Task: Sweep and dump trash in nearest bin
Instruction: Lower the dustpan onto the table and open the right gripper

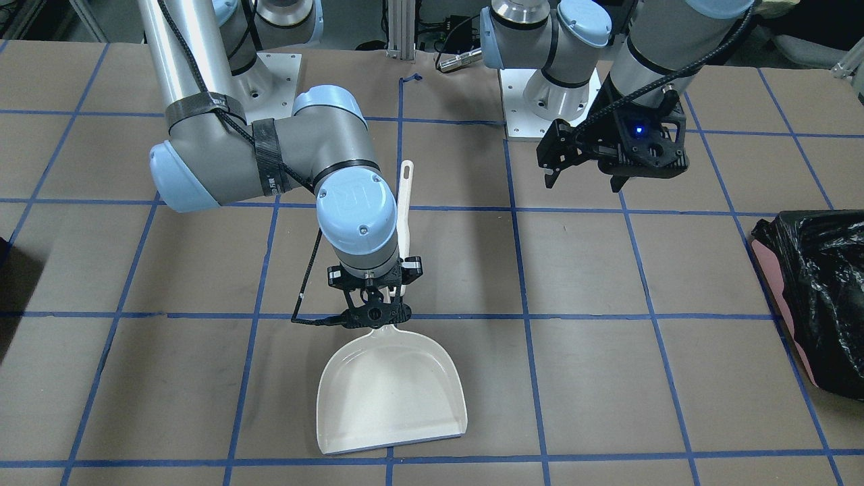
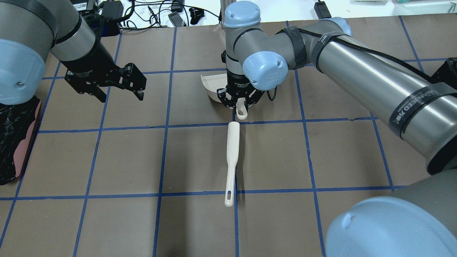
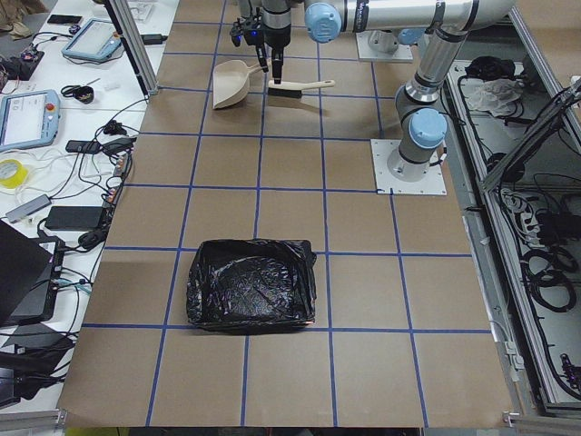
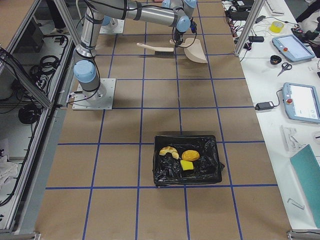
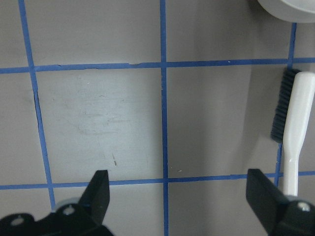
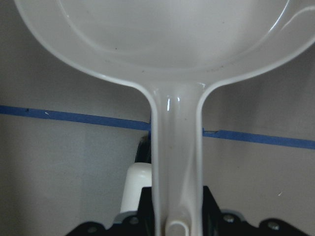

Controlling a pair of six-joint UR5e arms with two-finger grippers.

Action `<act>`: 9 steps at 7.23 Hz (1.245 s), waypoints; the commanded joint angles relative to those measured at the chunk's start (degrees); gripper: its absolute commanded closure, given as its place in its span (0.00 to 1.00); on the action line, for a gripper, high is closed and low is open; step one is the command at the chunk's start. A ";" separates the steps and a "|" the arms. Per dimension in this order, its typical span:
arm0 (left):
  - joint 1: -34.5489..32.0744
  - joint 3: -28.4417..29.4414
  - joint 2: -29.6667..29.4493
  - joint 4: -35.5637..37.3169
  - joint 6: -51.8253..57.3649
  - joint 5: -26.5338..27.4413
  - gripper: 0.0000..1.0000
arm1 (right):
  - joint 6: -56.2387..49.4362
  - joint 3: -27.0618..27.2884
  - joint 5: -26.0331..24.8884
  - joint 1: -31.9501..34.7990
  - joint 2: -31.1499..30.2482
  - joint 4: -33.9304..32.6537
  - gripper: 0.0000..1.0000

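- You would have found the right end effector (image 1: 371, 307) clenched on the handle of the white dustpan (image 1: 391, 398). The right wrist view showed the handle running straight between its fingers.
- The pan reached out beyond that end effector, on the side away from the robot's base, with its open mouth facing away.
- The white brush (image 2: 231, 160) lay on the bench (image 2: 107, 160) just behind the right end effector, on the base side. Its broad end was near the fingers and its handle pointed back toward the robot.
- The left end effector (image 1: 584, 172) hung released above the bench with its fingers (image 5: 98, 196) spread wide and nothing between them. It was well apart from the dustpan, and the brush showed at the edge of its wrist view.
- The trash (image 4: 181, 158) lay inside a black-lined bin (image 4: 165, 176) far from both end effectors, toward the bench end on the right arm's side.
- In that bin you could pick out an orange-brown lump (image 4: 190, 155), pale yellow peel pieces (image 4: 168, 151) and a yellow sponge (image 4: 186, 165), clustered close together.
- A second black-lined bin (image 1: 820, 283) sat out beyond the left end effector, on the left arm's side of the bench.
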 commanded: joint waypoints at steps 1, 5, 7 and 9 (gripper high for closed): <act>0.00 -0.08 -0.07 -0.02 0.00 -0.11 0.00 | 0.79 0.02 -0.05 -0.01 0.03 0.00 1.00; 0.00 -0.08 -0.16 -0.20 0.00 0.42 0.00 | 1.50 0.02 0.13 -0.01 0.12 0.00 0.53; 0.00 -0.08 -0.16 -0.11 0.00 0.42 0.00 | 1.41 0.11 0.04 -0.01 0.03 0.09 0.46; 0.00 -0.08 -0.16 -0.11 0.00 0.51 0.00 | 1.06 -0.59 0.13 -0.01 -1.19 0.35 0.42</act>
